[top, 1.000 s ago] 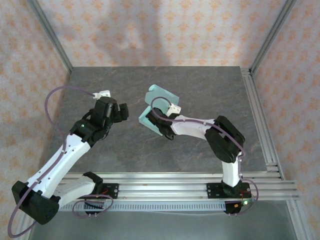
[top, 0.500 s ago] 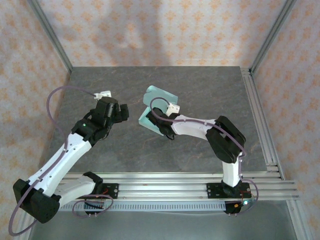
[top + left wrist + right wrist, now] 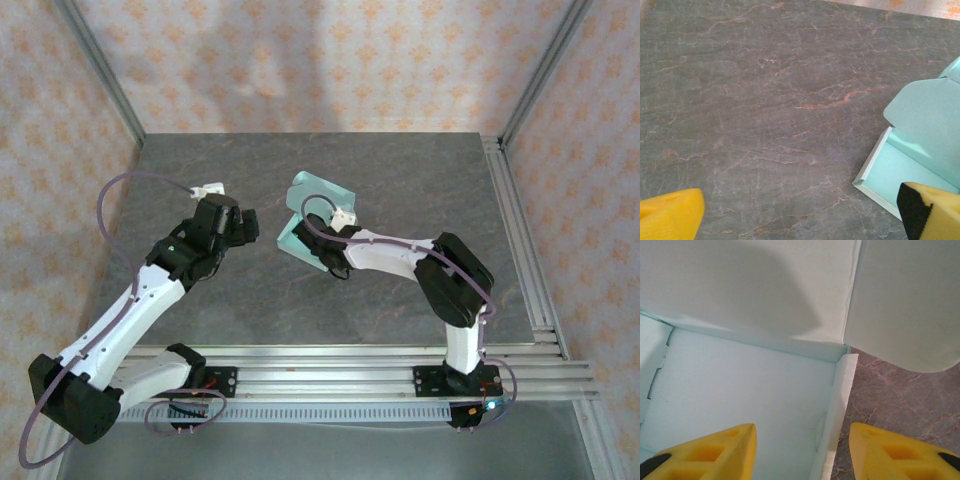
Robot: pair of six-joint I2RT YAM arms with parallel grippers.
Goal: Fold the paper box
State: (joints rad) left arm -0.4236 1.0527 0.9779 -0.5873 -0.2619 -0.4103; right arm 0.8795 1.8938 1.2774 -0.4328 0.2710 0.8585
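The paper box [image 3: 292, 238] is a pale mint shallow tray lying open mid-table, its lid flap [image 3: 322, 190] standing up behind it. My right gripper [image 3: 326, 258] reaches into it from the near right. In the right wrist view this gripper [image 3: 802, 452] is open and straddles the tray's right side wall [image 3: 837, 415], one yellow finger over the tray floor and the other over the table, touching nothing. My left gripper [image 3: 249, 225] hovers just left of the box. It [image 3: 800, 220] is wide open and empty, with the box's corner [image 3: 875, 172] near its right finger [image 3: 935, 215].
The dark stone tabletop [image 3: 400, 190] has bare room all round the box. Aluminium rails [image 3: 520, 250] run along the right edge and the near edge. Patterned walls close in the back and sides.
My left arm has barely moved. The box and the right arm look almost unmoved from above.
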